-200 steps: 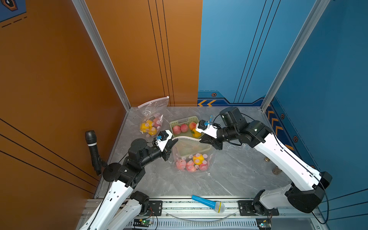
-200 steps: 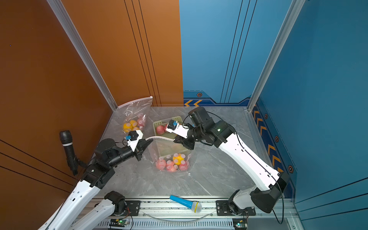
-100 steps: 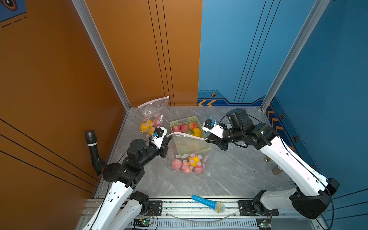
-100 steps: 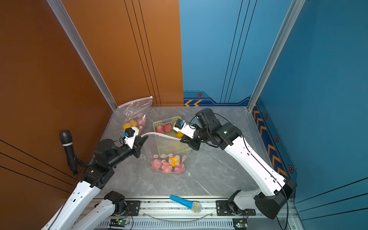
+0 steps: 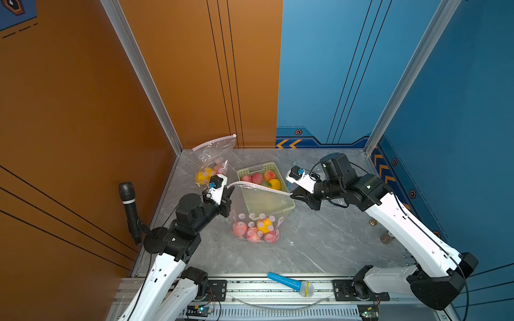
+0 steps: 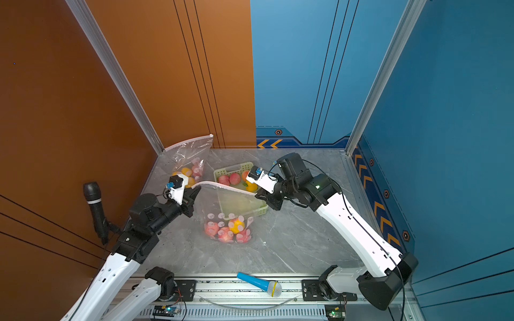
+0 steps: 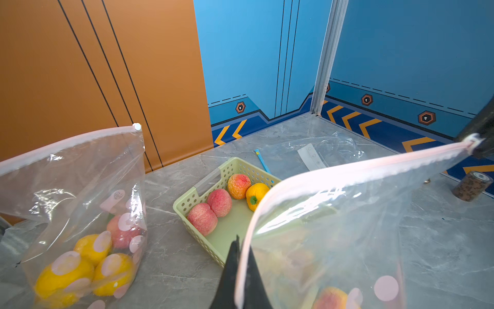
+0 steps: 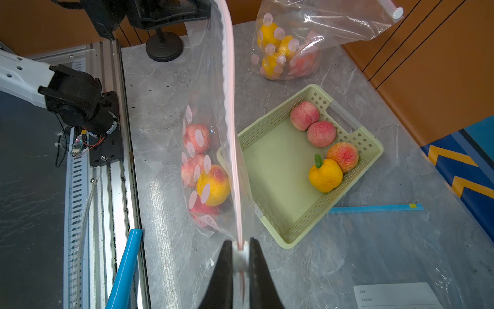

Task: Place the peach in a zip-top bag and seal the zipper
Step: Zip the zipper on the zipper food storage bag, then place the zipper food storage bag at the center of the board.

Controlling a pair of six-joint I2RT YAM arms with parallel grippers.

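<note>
A clear zip-top bag (image 5: pixel 258 205) (image 6: pixel 228 205) hangs between my two grippers, its bottom on the grey table. Several peaches (image 5: pixel 256 229) (image 8: pixel 197 139) lie in its bottom. The pink zipper strip (image 5: pixel 258 187) (image 7: pixel 361 168) runs taut from one gripper to the other and looks like one closed line. My left gripper (image 5: pixel 229 190) (image 7: pixel 242 246) is shut on the strip's left end. At the right end, my right gripper (image 5: pixel 293 194) (image 8: pixel 239 244) is shut on the white slider (image 8: pixel 239 251).
A pale green basket (image 5: pixel 267 166) (image 8: pixel 294 238) right behind the bag holds three peaches (image 7: pixel 213 208) and a yellow fruit. A second filled bag (image 5: pixel 214 158) leans in the back left corner. A black microphone (image 5: pixel 129 205) stands left, a blue one (image 5: pixel 289 283) lies on the front rail. An empty bag (image 7: pixel 320 149) lies at the back right.
My right gripper has slid rightwards along the zipper to its end and the left has drawn back a little. The strip is now stretched and the bag hangs more upright.
</note>
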